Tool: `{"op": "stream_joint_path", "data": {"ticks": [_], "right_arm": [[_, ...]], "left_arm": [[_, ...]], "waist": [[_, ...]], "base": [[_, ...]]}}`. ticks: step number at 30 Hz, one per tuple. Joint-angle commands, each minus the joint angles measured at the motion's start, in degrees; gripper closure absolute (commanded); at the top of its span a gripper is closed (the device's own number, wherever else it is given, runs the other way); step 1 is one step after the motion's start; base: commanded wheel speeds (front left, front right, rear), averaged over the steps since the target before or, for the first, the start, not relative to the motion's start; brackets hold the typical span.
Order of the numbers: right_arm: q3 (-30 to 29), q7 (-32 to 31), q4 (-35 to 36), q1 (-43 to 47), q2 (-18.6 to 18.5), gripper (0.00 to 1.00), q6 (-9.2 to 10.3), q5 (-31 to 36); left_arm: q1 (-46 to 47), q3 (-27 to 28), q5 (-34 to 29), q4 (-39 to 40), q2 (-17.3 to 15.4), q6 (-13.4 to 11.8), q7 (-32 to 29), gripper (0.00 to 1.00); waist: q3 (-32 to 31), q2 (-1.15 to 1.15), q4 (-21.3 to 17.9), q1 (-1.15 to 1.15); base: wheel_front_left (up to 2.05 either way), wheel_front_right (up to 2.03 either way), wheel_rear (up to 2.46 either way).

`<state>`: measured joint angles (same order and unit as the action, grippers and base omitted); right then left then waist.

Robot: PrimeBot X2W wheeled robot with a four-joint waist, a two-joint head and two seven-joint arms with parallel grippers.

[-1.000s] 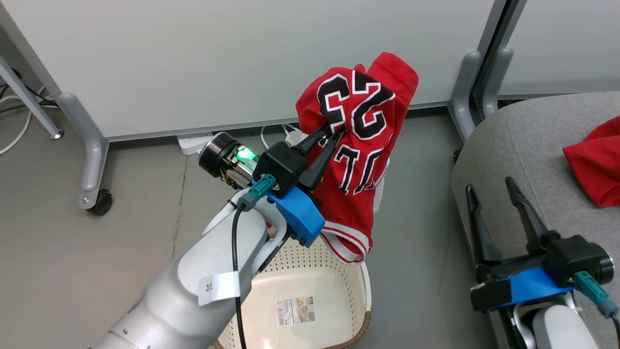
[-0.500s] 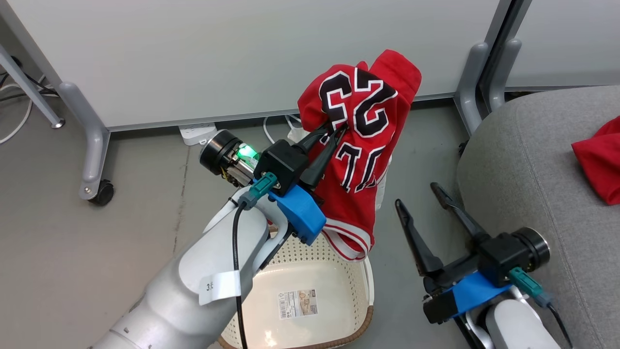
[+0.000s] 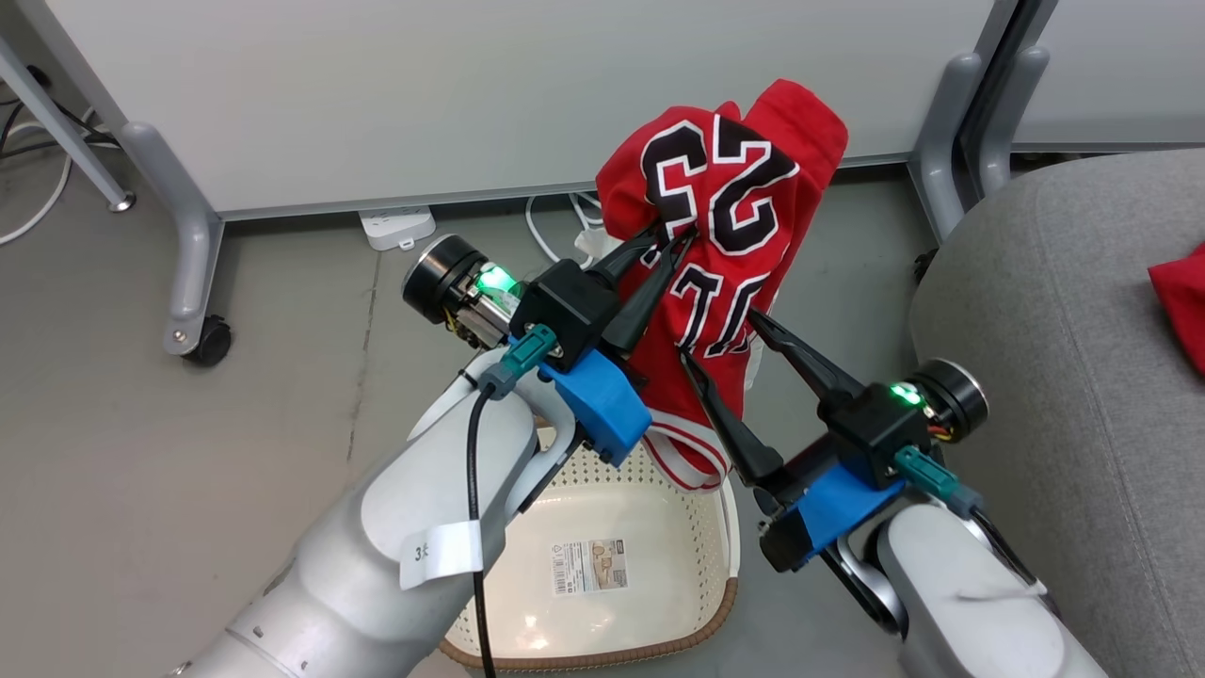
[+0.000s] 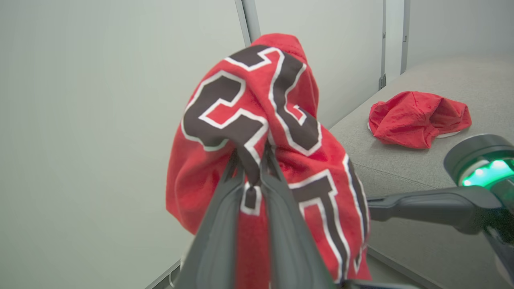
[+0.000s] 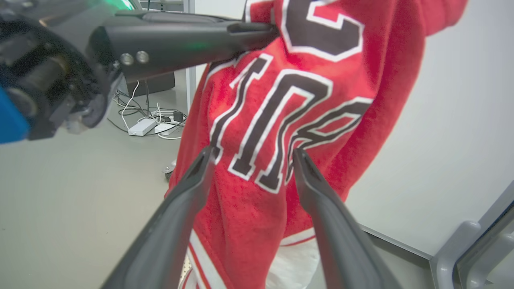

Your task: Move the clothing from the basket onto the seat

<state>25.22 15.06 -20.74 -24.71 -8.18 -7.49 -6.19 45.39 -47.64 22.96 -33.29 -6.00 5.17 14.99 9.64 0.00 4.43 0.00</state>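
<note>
jersey (image 3: 725,207) 1 — pinched by left hand (image 3: 680,240) | plain garment (image 4: 417,118) 1 — on seat (image 3: 1036,330) | right hand (image 3: 717,334) spread

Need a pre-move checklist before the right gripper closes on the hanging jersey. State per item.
1. Left gripper shut on the red jersey with black-and-white number 23: ok, cloth is pinched between its fingers.
2. Right gripper open: ok, fingers spread.
3. Cloth between the right fingers: cannot tell; tips sit at the lettering, depth unclear.
4. Hem clear of the cream-white perforated plastic basket: cannot tell.
5. Nothing left in basket: ok where visible; barcode label shows.
6. Room on the light-grey upholstered seat: ok, bare fabric beside the plain red garment.
</note>
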Motion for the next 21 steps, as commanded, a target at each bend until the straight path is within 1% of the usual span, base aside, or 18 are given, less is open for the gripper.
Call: {"op": "stream_joint_path", "data": {"ticks": [1, 10, 11, 12, 13, 21], "right_arm": [[0.89, 0.17, -1.33, -2.43, 0.37, 0.0, -0.01, -0.22], [0.82, 0.17, -5.43, -7.02, 2.56, 0.0, -0.01, -0.16], [0.47, 0.17, -5.87, -7.2, 2.86, 0.08, -0.01, -0.3], [0.17, 0.17, -6.24, -7.47, 3.11, 0.67, -0.01, -0.32], [0.0, 0.17, -6.71, -7.64, 3.35, 1.0, -0.01, -0.27], [-0.33, 0.17, -7.58, -8.06, 4.13, 1.0, -0.01, -0.48]], "left_arm": [[0.97, 0.22, -0.41, 0.2, 0.24, 0.29, 0.29, 1.0], [1.6, 0.45, -0.89, 0.15, 1.05, 0.61, 0.29, 1.0], [1.65, 0.47, -0.96, 0.12, 1.12, 0.69, 0.29, 1.0], [1.64, 0.51, -1.07, 0.13, 1.18, 0.73, 0.29, 1.0], [1.63, 0.56, -1.14, 0.1, 1.25, 0.68, 0.29, 1.0], [1.4, 1.13, -1.57, -0.36, 1.57, 0.99, 0.29, 1.0]], "waist": [[0.64, 0.0, 0.29, 0.0], [1.78, 0.0, 0.85, 0.0], [1.87, 0.0, 0.89, 0.0], [1.93, 0.0, 0.93, 0.0], [1.97, 0.0, 0.96, 0.0], [1.83, 0.0, 0.94, 0.0]], "base": [[0.0, 0.0, 0.0], [0.0, 0.0, 0.0], [0.0, 0.0, 0.0], [0.0, 0.0, 0.0], [0.0, 0.0, 0.0], [0.0, 0.0, 0.0]]}}
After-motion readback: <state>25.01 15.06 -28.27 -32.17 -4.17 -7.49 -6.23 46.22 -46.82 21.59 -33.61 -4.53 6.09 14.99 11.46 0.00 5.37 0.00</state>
